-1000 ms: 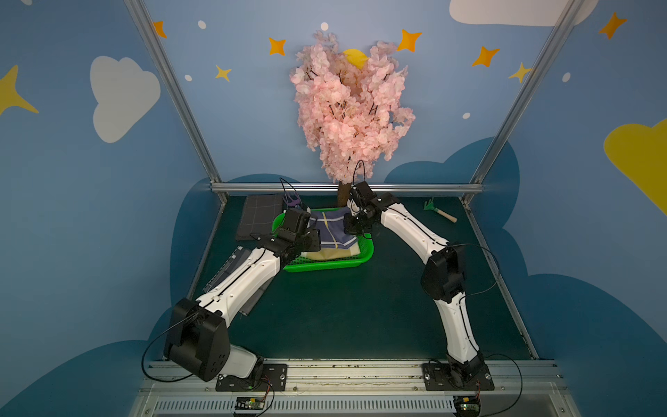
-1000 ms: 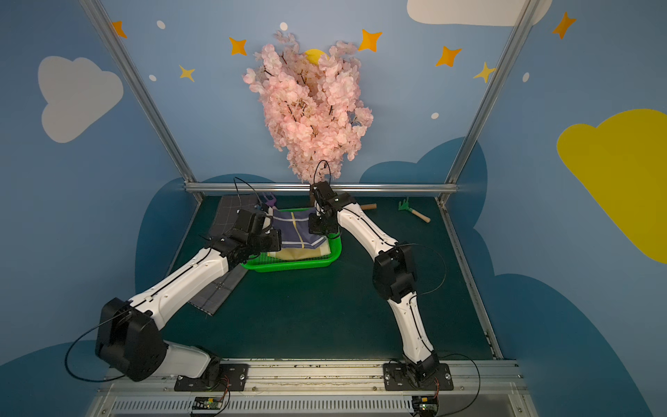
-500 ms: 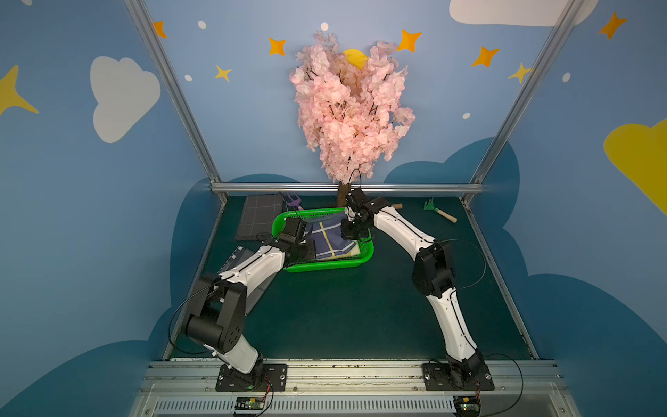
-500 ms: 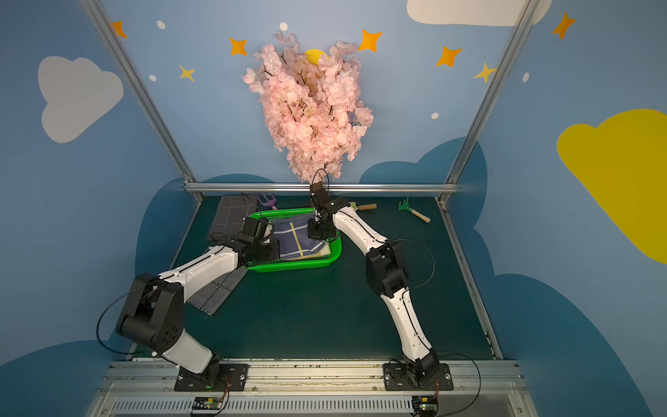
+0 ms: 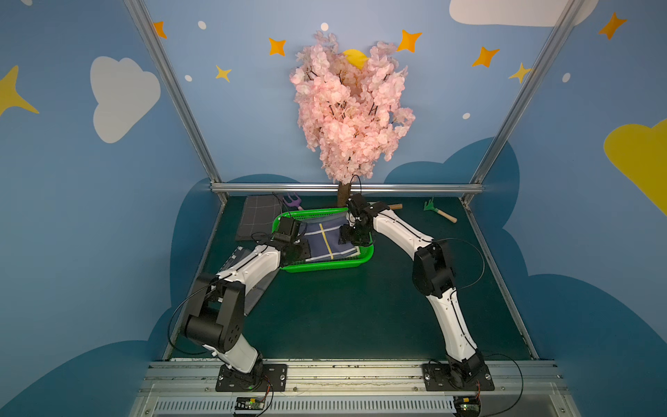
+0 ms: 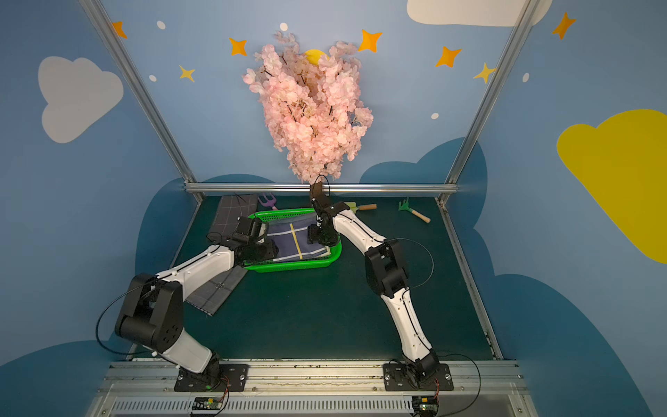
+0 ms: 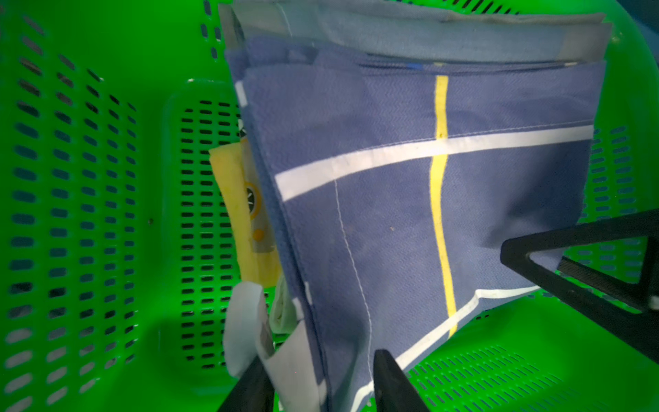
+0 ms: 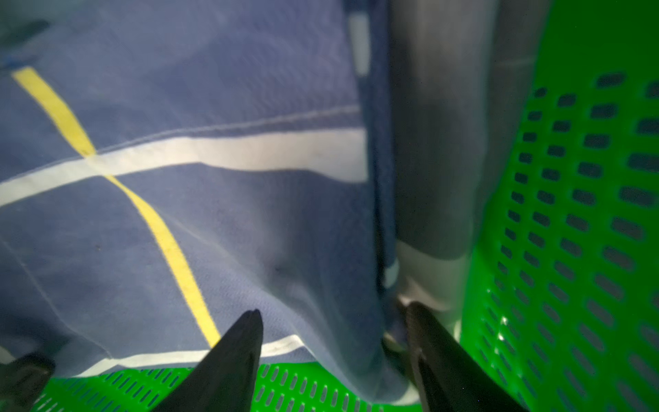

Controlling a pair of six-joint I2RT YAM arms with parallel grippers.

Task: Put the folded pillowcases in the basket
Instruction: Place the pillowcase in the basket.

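The folded pillowcase (image 5: 326, 240) (image 6: 294, 238), blue with white and yellow stripes, lies inside the bright green basket (image 5: 325, 268) (image 6: 292, 268) in both top views. My left gripper (image 5: 301, 251) (image 7: 321, 371) is low at the basket's left end. Its jaws stand apart and open, with a corner of the pillowcase (image 7: 392, 214) lying loose between them. At the right end my right gripper (image 5: 352, 236) (image 8: 331, 314) is also open, and an edge of the pillowcase (image 8: 214, 232) sags between its fingers. A yellow cloth (image 7: 235, 214) lies under the pillowcase.
A dark grid-patterned cloth (image 5: 258, 216) lies behind the basket on the left. Another grey cloth (image 6: 216, 289) lies under my left arm. A purple fork (image 5: 294, 200), a green rake (image 5: 438, 211) and a pink blossom tree (image 5: 348, 108) stand along the back edge.
Both arms have come down and set the pillowcase into the basket. Both grippers, shut on it before, now stand open.
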